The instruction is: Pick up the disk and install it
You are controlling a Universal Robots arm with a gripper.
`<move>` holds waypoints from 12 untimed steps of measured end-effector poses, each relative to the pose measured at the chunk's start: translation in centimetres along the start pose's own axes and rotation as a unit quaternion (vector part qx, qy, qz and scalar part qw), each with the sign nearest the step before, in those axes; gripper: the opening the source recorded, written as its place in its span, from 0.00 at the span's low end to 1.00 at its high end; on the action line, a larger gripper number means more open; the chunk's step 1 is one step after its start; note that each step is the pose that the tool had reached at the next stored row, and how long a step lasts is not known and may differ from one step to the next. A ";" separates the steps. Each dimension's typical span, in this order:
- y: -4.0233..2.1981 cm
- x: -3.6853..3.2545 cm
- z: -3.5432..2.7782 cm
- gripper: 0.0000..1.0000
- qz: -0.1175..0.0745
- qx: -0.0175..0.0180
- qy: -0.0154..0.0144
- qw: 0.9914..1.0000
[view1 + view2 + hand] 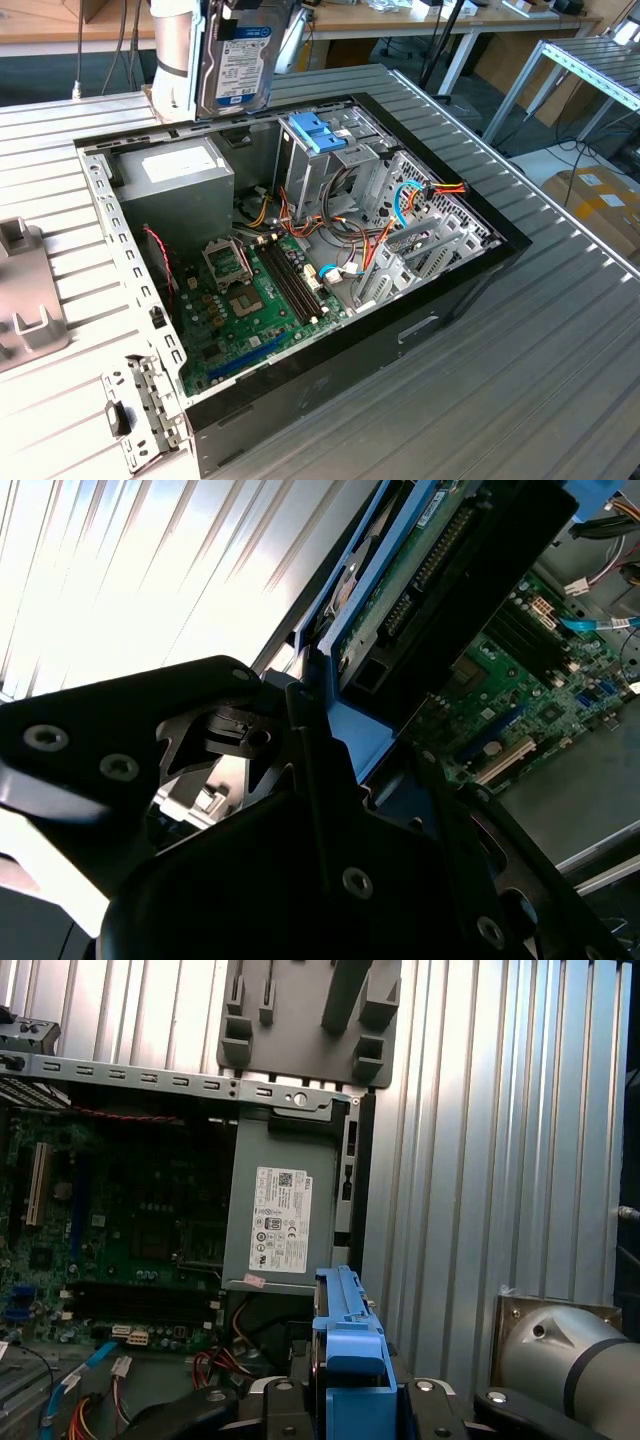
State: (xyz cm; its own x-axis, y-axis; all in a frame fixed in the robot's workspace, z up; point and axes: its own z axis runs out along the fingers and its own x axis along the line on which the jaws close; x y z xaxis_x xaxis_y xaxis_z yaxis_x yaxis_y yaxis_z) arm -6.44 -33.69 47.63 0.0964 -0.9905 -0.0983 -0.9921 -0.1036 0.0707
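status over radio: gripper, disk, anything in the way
Gripper shut on disk. Disk upright, airborne over power supply end of case. Cables loose by the drive cage.

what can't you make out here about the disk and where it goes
- Exterior view: top end of the disk, cut off by the picture edge.
- First wrist view: its metal body, hidden behind its blue bracket in the pincer.
- Exterior view: inside of the drive cage, screened by its own walls.

ribbed metal table (pixel 540 380) w/ open pc case (pixel 330 385), grey fixture (pixel 25 300).
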 end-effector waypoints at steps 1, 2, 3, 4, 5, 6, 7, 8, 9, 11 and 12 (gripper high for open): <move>-0.02 0.00 0.00 0.37 0.000 0.000 0.000 1.000; -0.05 0.01 0.01 0.37 0.000 0.000 0.000 1.000; -0.09 0.01 0.01 0.37 0.000 0.000 0.000 1.000; -0.12 0.01 0.01 0.37 0.000 0.000 0.000 1.000; -0.14 0.02 0.01 0.37 0.000 0.000 0.000 1.000; -0.16 0.02 0.01 0.37 0.000 0.000 0.000 1.000; -0.19 0.02 0.02 0.37 0.000 0.000 0.000 1.000; -0.21 0.03 0.02 0.37 0.000 0.000 0.000 1.000; -0.23 0.03 0.02 0.37 0.000 0.000 0.000 1.000; -0.28 0.04 0.02 0.37 0.000 0.000 0.000 1.000; -0.33 0.05 0.03 0.37 0.000 0.000 0.000 1.000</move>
State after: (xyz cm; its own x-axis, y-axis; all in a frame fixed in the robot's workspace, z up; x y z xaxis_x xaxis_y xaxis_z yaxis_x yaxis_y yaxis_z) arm -6.11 -33.70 47.57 0.0965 -0.9905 -0.0983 -0.9921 -0.1037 0.0707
